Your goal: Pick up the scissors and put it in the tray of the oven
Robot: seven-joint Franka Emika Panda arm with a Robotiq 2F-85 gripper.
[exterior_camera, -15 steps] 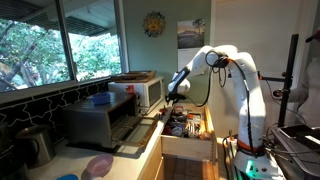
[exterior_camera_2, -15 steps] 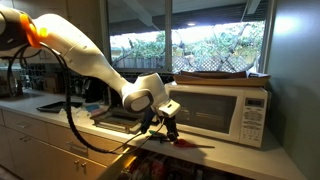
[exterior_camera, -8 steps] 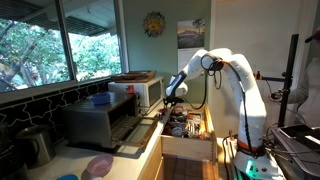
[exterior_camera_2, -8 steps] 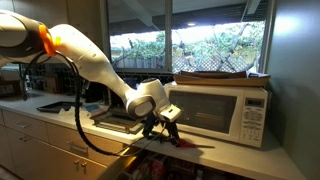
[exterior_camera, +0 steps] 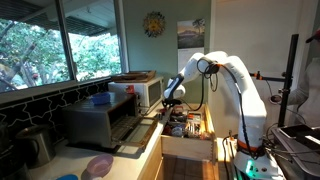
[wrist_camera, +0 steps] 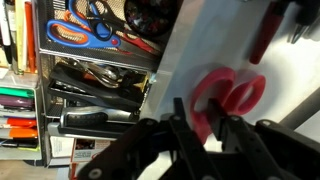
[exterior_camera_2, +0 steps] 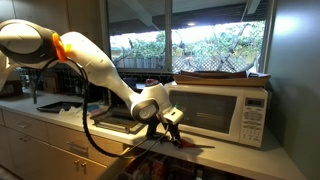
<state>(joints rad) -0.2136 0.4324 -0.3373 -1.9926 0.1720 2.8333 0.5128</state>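
Note:
Red-handled scissors (wrist_camera: 228, 95) lie on the white counter in front of the microwave; they also show in an exterior view (exterior_camera_2: 192, 144). My gripper (wrist_camera: 203, 118) is right over them, fingers apart, with one red handle loop between the fingertips. It also shows in both exterior views (exterior_camera_2: 168, 124) (exterior_camera: 170, 99). The silver-grey toaster oven (exterior_camera: 98, 122) stands further along the counter with its door dropped open and its cavity dark. Its tray (exterior_camera_2: 115, 122) shows behind the arm.
A white microwave (exterior_camera_2: 228, 110) stands just behind the scissors, with a flat basket on top. Below the counter edge an open drawer (wrist_camera: 95, 70) holds utensils and orange-and-blue scissors (wrist_camera: 85, 30). A kettle (exterior_camera: 35, 143) and a pink bowl (exterior_camera: 98, 164) sit near the oven.
The arm has bent lower and the gripper has come down and closer to the red scissors on the counter. The scissors have not moved.

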